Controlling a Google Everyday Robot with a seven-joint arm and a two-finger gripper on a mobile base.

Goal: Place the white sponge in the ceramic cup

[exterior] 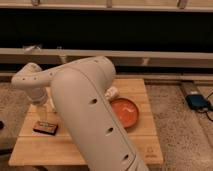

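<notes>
Tool (pixel 44 111) was seen near the counter's (pixel 145 145) left edge, grip state not discernible; sponge and cup were hidden, placement unconfirmed

On my feed a wooden table (pixel 145 145) carries an orange-red bowl (pixel 125 111) right of centre, with a small pale item (pixel 111 92) marked with red just behind it. A black labelled block (pixel 45 127) lies flat near the left edge, directly below the gripper (pixel 44 116). On the speckled floor (pixel 175 130) at right sits a blue box (pixel 197 101), well apart from the table.
</notes>
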